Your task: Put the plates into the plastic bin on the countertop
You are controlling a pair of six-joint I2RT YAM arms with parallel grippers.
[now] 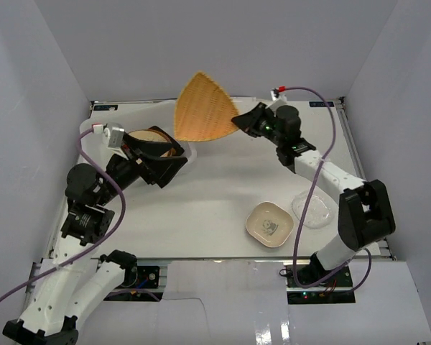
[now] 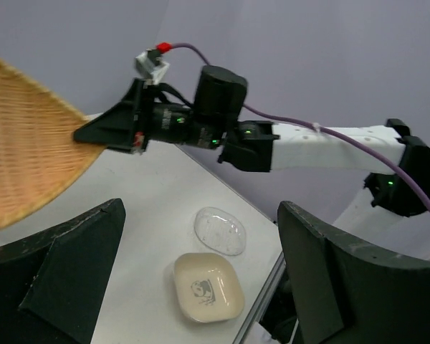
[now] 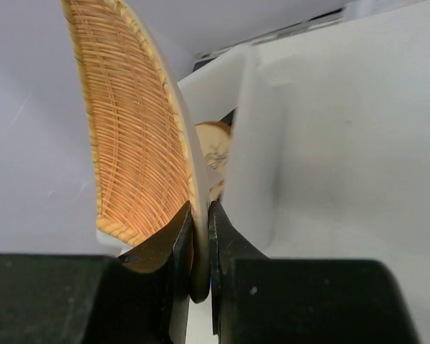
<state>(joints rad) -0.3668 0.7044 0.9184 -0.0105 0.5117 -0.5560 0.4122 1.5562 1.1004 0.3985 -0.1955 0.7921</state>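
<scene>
The orange fan-shaped plate (image 1: 201, 108) (woven like a basket, with a pale rim) stood on edge in the air by the far right corner of the bin (image 1: 192, 149). Its narrow point was clamped in the right claw (image 1: 237, 123). The bin, white and translucent, held a brown-rimmed plate (image 1: 154, 136). The left claw (image 1: 161, 162), fingers wide apart and gripping nothing, hung over the bin and covered much of its opening. Well to the right of the bin, on the tabletop (image 1: 223, 180), lay a small cream square plate (image 1: 269, 224) and, just beside it, a clear glass plate (image 1: 312, 208).
</scene>
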